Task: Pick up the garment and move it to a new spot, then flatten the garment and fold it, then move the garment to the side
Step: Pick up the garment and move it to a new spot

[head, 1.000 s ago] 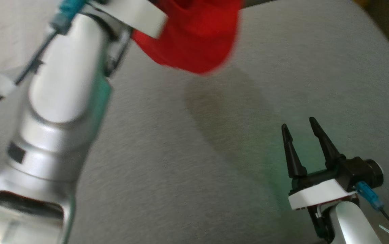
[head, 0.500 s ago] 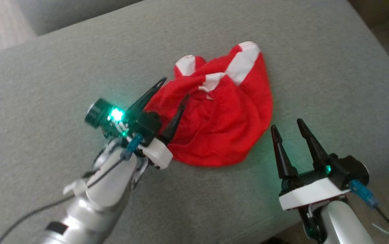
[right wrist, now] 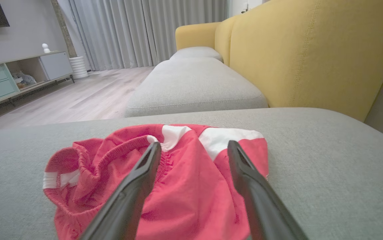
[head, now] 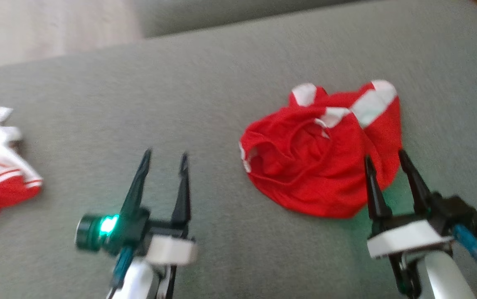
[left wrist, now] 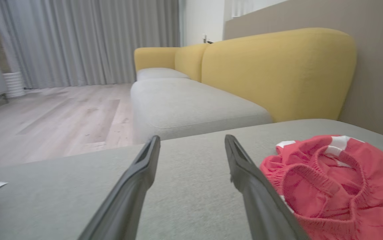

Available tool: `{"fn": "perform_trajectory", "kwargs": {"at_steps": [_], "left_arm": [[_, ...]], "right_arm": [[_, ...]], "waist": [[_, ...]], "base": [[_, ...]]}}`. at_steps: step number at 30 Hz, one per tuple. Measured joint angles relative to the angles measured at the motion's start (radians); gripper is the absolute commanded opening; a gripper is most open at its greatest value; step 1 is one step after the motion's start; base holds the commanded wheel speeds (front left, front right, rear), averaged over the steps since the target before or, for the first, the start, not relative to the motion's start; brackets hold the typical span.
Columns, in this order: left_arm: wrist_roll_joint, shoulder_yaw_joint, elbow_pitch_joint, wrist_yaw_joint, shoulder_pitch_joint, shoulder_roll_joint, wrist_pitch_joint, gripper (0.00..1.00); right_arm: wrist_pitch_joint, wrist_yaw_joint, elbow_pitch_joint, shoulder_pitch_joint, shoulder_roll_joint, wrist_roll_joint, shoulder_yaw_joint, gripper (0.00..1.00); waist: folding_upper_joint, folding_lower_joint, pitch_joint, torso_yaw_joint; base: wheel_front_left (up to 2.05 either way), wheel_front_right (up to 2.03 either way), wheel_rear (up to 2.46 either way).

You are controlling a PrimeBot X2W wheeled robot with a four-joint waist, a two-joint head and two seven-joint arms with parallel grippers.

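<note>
While the red shorts (head: 321, 166) lie crumpled on the sofa seat (head: 205, 83), our head view shows the left claw (head: 166, 153) wide and empty, clear of them. Its wrist view puts them off right. In the right wrist view, the right claw (right wrist: 194, 143), also wide, points over them, ready for flattening, we judge.

left pincer (head: 165, 157) agape; right pincer (head: 384, 156) agape, both empty

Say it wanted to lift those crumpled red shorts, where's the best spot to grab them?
Probably the elastic waistband. On the red shorts it stands up as a gathered rim along the heap's left edge, while the rest lies flatter. The open left end effector could come in from that side and pinch the ridge.
</note>
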Motion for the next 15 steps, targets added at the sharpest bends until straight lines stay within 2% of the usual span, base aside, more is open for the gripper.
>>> {"fn": "perform_trajectory", "kwargs": {"at_steps": [9, 15], "left_arm": [[0.036, 0.075, -0.11, 0.003, 0.228, -0.015, 0.0, 1.0], [0.075, 0.077, -0.116, 0.001, 0.264, -0.019, -0.002, 1.0]], "right_arm": [[0.0, 0.0, -0.012, 0.143, 0.002, -0.014, -0.028, 1.0], [0.0, 0.0, -0.031, 0.153, 0.002, -0.033, -0.041, 1.0]], "waist": [[0.0, -0.0003, -0.125, 0.115], [0.0, -0.0002, -0.17, 0.176]], "base": [[0.0, 0.0, 0.0], [0.0, 0.0, 0.0]]}}
